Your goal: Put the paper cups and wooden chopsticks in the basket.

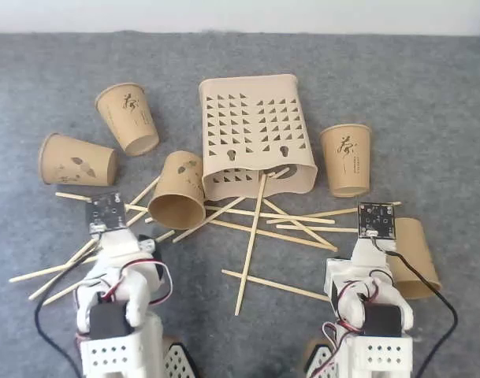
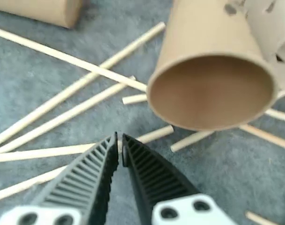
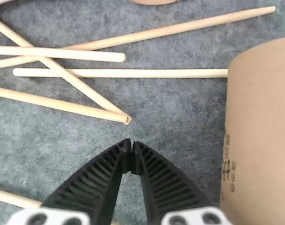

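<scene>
1. Step in hand, as judged: grasp of cup [image 2: 212, 89]. Best done by opening wide, then pinching the rim, one jaw inside the mouth.
2. Left tool [image 2: 120, 138]: clenched, empty. Cup just ahead, on its side, mouth toward tool, beside basket [image 1: 259, 183].
3. Right tool [image 3: 132, 143]: clenched, empty. Second cup [image 3: 259, 122] just beside; chopsticks [image 1: 251, 244] scattered over grey surface.

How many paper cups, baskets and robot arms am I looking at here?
Paper cups: 5
Basket: 1
Robot arms: 2
Total: 8
</scene>
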Robot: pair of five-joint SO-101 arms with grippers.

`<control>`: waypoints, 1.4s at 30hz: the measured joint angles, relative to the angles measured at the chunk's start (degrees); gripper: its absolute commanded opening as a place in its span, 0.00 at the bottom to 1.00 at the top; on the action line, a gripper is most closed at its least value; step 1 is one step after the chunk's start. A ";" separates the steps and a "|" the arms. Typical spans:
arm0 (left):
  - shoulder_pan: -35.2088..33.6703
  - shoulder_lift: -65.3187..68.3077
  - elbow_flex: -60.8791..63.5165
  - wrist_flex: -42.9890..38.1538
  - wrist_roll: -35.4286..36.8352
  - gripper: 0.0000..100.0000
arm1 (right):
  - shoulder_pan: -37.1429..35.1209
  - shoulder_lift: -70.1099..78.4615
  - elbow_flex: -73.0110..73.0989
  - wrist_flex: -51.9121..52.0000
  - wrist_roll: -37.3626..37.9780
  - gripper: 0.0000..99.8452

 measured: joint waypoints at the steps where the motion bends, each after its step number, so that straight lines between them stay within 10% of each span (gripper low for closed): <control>1: -0.62 0.00 -0.62 0.00 0.18 0.02 | 0.00 0.00 0.00 0.00 0.00 0.09; 10: -0.97 0.00 -12.04 0.00 0.00 0.02 | 6.07 0.00 -0.70 -1.14 0.00 0.26; 16: 1.85 0.70 -19.25 0.18 -3.43 0.02 | 7.03 0.00 -1.14 -7.38 2.90 0.20; 31: 17.85 47.38 -44.48 -0.79 0.53 0.15 | 7.03 0.00 -6.15 -8.35 4.75 0.17; 42: 21.45 65.14 -39.56 -21.19 1.93 0.14 | 8.70 0.00 -6.15 -8.53 4.75 0.17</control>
